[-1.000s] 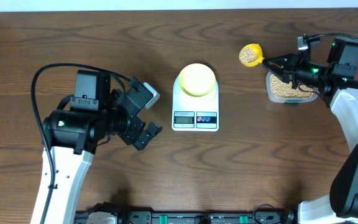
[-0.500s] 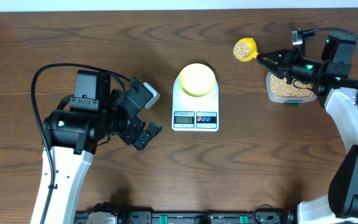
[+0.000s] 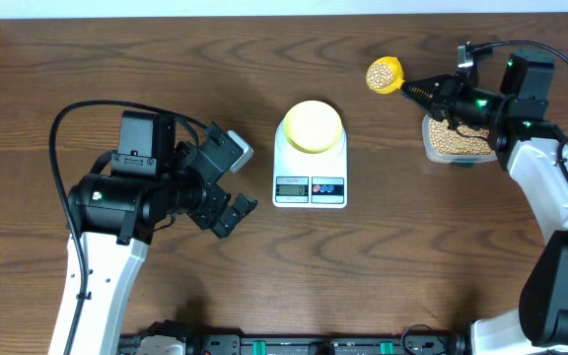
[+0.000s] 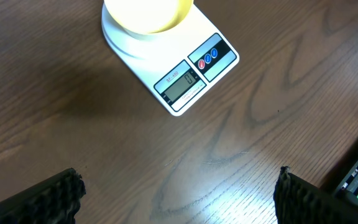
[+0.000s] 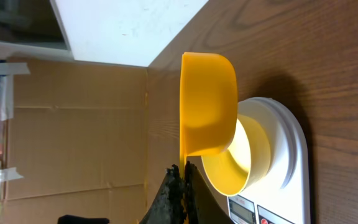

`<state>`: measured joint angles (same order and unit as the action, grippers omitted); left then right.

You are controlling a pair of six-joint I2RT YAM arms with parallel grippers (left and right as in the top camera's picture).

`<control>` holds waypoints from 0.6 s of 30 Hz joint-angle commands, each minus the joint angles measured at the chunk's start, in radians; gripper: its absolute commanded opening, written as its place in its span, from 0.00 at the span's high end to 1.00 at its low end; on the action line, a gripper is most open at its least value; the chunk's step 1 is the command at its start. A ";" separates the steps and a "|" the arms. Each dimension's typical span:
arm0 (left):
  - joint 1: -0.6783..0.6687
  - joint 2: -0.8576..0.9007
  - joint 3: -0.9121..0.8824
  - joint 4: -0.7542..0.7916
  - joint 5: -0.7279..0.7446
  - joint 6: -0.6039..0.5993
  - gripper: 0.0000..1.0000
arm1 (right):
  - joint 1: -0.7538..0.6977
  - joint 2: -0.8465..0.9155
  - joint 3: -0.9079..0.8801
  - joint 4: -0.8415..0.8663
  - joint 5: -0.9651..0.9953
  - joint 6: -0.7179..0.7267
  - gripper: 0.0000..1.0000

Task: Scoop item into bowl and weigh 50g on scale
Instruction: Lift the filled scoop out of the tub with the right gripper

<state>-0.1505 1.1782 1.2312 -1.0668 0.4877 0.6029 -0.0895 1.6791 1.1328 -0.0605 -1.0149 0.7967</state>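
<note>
A pale yellow-cream bowl (image 3: 312, 125) sits on the white scale (image 3: 310, 187) at the table's middle; both show in the left wrist view, the bowl (image 4: 148, 14) and the scale (image 4: 194, 70), and in the right wrist view, the bowl (image 5: 244, 167) and the scale (image 5: 291, 155). My right gripper (image 3: 444, 97) is shut on the handle of a yellow scoop (image 3: 384, 74) filled with tan beans, held in the air right of the bowl. The scoop (image 5: 207, 102) shows from the side in the right wrist view. My left gripper (image 3: 233, 214) is open and empty, left of the scale.
A clear plastic container (image 3: 458, 143) of tan beans stands at the right, under my right arm. A white wall edge runs along the table's back. Cables and a rail lie at the front edge.
My right gripper has carried the bean-filled scoop a little left and toward the back, away from the container. The left arm has not moved.
</note>
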 commanded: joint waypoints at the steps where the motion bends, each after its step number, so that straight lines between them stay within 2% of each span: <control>1: 0.003 -0.002 -0.003 -0.002 -0.006 0.006 0.00 | 0.023 0.009 0.000 0.006 0.058 0.003 0.99; 8: 0.003 -0.002 -0.003 -0.002 -0.006 0.006 0.00 | 0.053 0.008 0.000 0.027 0.119 -0.050 0.99; 13: 0.003 -0.002 -0.003 -0.002 -0.006 0.006 0.00 | 0.074 0.008 0.000 0.027 0.127 -0.194 0.99; 18: 0.003 -0.002 -0.003 -0.002 -0.006 0.006 0.00 | 0.085 0.009 0.000 0.027 0.142 -0.239 0.99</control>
<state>-0.1505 1.1782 1.2312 -1.0668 0.4877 0.6029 -0.0170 1.6794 1.1328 -0.0387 -0.8848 0.6266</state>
